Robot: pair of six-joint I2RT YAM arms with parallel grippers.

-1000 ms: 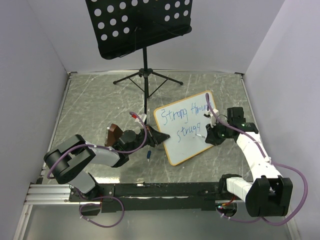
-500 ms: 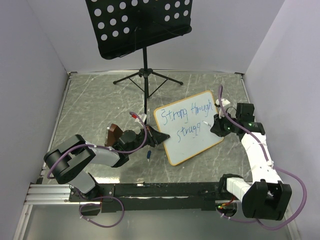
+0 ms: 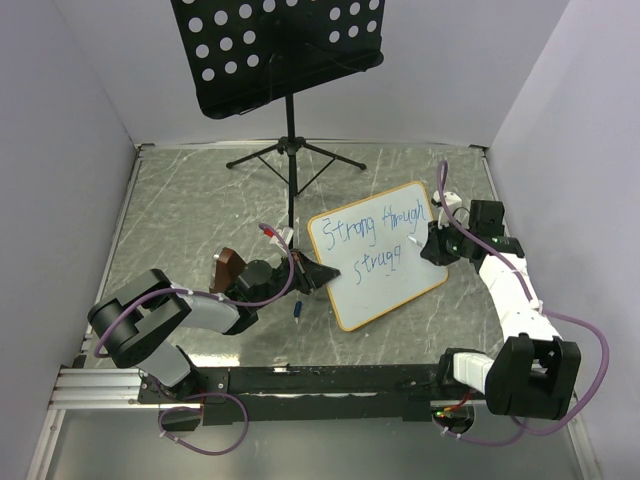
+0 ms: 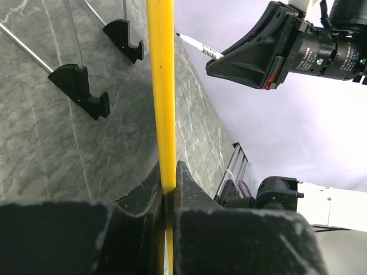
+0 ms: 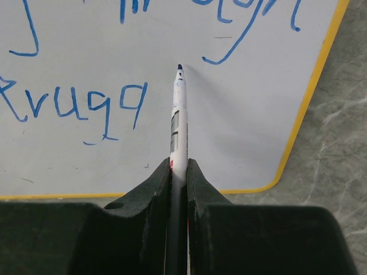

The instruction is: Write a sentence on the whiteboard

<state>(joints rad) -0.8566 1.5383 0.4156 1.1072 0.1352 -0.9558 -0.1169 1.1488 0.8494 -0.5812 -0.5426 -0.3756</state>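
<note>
Black music stand point(image 3: 290, 85) (perforated) stands on the grey table point(image 3: 180, 210)

Bright, even overhead light, soft shadows; right hand point(image 5: 178, 166) dark, slightly blurred in close foreground.

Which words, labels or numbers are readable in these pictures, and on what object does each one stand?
"Strong through": top line of the blue sentence on the whiteboard.
"strugg": second line of it, the word unfinished, on the same board.
The marker in the right claw: grey label patches, too blurred to read.
Nothing else carries readable text.
</note>
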